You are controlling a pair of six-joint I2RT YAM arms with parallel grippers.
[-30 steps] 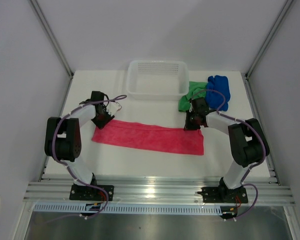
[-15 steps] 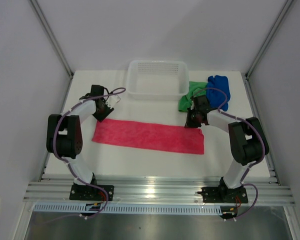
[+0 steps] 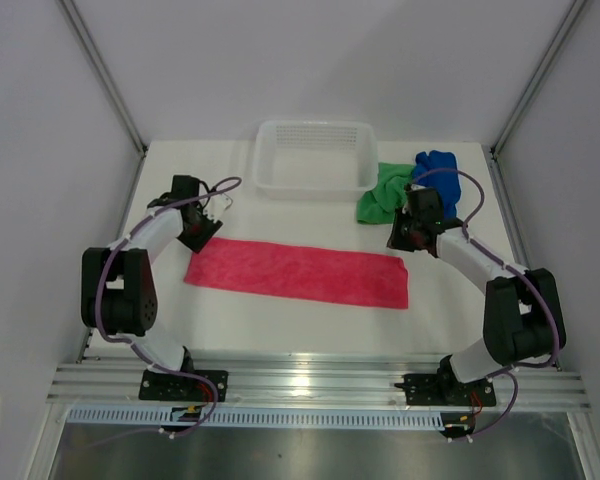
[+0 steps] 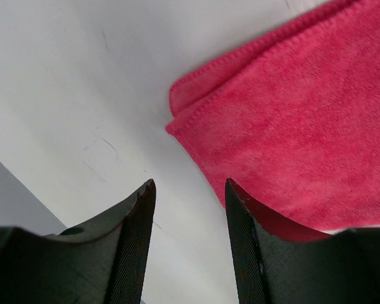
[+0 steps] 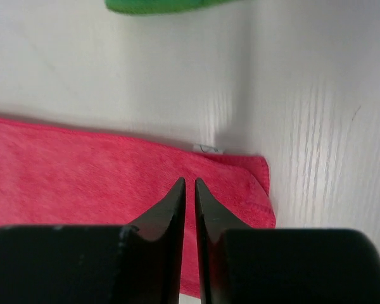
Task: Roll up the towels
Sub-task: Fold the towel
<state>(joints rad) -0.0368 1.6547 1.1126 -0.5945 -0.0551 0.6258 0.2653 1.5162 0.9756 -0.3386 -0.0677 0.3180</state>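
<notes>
The bright pink towel point(image 3: 298, 273) lies flat as a long folded strip across the middle of the table. Its left corner shows in the left wrist view point(image 4: 291, 120) and its right end in the right wrist view point(image 5: 82, 180). The green towel point(image 3: 380, 192) and the royal blue towel point(image 3: 440, 182) lie bunched at the back right. My left gripper point(image 3: 200, 232) is open and empty just behind the pink towel's left end point(image 4: 190, 190). My right gripper point(image 3: 400, 238) is shut on nothing, above the pink towel's right end point(image 5: 190, 183).
A white mesh basket point(image 3: 315, 185) stands at the back centre, next to the green towel point(image 5: 164, 5). A small white tag point(image 5: 208, 149) peeks out at the pink towel's far edge. Grey walls stand close on both sides of the table.
Both grippers have risen a little at the ends of the pink towel. The towel lies flat and has not moved.
</notes>
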